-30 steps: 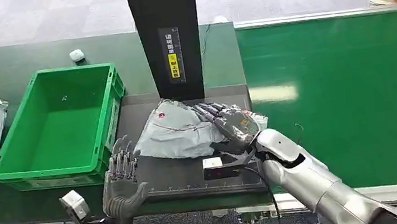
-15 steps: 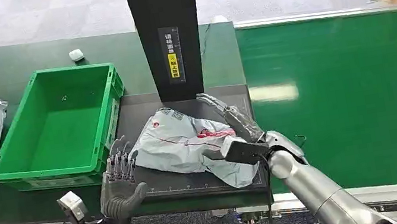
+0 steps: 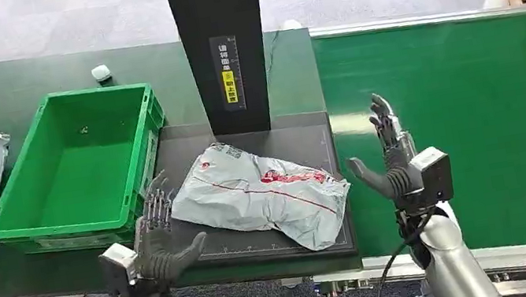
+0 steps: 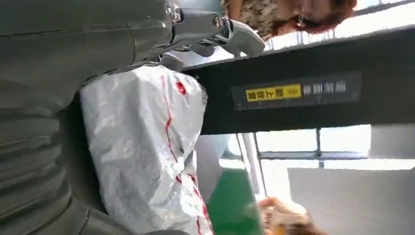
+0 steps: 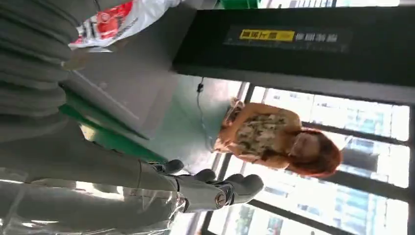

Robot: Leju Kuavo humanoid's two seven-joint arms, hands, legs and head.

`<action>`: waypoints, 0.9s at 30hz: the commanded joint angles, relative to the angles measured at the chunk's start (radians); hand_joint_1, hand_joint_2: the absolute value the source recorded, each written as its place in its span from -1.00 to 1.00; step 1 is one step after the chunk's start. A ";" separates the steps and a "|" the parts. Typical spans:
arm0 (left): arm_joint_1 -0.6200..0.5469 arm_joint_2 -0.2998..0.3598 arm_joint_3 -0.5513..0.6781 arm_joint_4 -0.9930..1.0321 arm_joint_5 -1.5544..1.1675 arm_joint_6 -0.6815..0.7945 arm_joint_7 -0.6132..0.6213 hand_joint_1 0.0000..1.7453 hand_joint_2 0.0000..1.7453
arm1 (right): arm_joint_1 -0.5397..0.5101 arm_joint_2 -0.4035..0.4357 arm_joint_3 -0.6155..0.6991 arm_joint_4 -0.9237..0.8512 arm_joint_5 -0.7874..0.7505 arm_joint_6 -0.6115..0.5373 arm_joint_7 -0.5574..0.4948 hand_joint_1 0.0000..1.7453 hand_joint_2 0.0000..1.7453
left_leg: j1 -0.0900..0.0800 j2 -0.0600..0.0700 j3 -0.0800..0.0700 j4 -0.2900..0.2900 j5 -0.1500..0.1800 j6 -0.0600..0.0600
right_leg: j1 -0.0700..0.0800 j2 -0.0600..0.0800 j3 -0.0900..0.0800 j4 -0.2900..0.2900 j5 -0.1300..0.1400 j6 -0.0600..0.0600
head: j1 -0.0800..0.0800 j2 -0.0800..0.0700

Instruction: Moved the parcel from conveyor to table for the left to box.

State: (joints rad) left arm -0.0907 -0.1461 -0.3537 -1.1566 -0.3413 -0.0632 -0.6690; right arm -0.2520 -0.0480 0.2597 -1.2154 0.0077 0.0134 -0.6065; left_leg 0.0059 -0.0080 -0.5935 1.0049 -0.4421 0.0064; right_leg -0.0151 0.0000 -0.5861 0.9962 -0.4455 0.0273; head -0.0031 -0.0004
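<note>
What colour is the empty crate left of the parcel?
Bright green crate, clearest in the head view.

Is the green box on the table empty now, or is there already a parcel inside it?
Empty. The head view shows the bare floor of the green box; the grey parcel lies flat on the dark mat beside it.

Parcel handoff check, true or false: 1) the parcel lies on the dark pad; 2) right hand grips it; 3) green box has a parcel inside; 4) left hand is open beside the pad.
1) True: the parcel lies on the dark pad.
2) False: the right hand is open and apart from it, over the conveyor.
3) False: the green box holds no parcel.
4) True: the left hand is open, at the pad's near corner.
</note>
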 commanded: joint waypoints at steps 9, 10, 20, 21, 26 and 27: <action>-0.579 -0.115 -0.394 0.776 -0.787 0.079 0.461 -1.00 1.00 | 0.182 0.137 -0.189 -0.123 0.096 0.073 0.077 -1.00 1.00 | 0.000 -0.005 0.004 -0.002 0.002 0.000 | 0.000 -0.006 0.006 -0.002 0.000 -0.002 | 0.000 0.000; -0.592 -0.122 -0.417 0.819 -0.816 0.011 0.511 -1.00 1.00 | 0.190 0.145 -0.200 -0.130 0.100 0.078 0.078 -1.00 1.00 | 0.000 -0.003 0.004 -0.001 0.002 0.000 | 0.000 -0.003 0.005 -0.002 0.000 -0.001 | 0.000 0.000; -0.603 -0.103 -0.392 0.862 -0.839 -0.139 0.682 -0.36 1.00 | 0.181 0.160 -0.259 -0.097 0.119 0.082 0.079 -1.00 1.00 | -0.001 0.003 0.010 -0.004 0.001 0.000 | 0.000 0.002 0.010 -0.003 0.001 -0.001 | 0.000 0.000; -0.603 -0.101 -0.388 0.857 -0.839 -0.126 0.680 1.00 1.00 | 0.185 0.161 -0.262 -0.100 0.115 0.082 0.077 -1.00 1.00 | -0.001 0.003 0.012 -0.003 0.000 -0.001 | -0.001 0.002 0.012 -0.002 0.001 -0.001 | 0.000 0.000; -0.596 -0.092 -0.340 0.815 -0.820 -0.009 0.642 1.00 1.00 | 0.220 0.161 -0.264 -0.129 0.112 0.085 0.075 -1.00 1.00 | 0.000 0.002 0.014 -0.003 0.000 0.000 | 0.000 0.002 0.013 -0.002 0.001 -0.002 | 0.000 0.000; -0.585 -0.089 -0.313 0.789 -0.802 0.059 0.615 1.00 1.00 | 0.229 0.162 -0.263 -0.139 0.112 0.086 0.075 -1.00 1.00 | 0.000 0.003 0.014 -0.004 0.001 -0.001 | 0.000 0.002 0.013 -0.003 0.001 -0.002 | 0.000 0.000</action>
State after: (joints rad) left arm -0.7005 -0.2590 -0.7214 -0.4192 -1.1715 -0.1300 -0.0145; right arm -0.0574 0.0988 0.0374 -1.3485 0.1209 0.0923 -0.5295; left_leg 0.0052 -0.0073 -0.5811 1.0041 -0.4425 0.0065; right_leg -0.0157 0.0006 -0.5739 0.9963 -0.4453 0.0268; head -0.0034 -0.0004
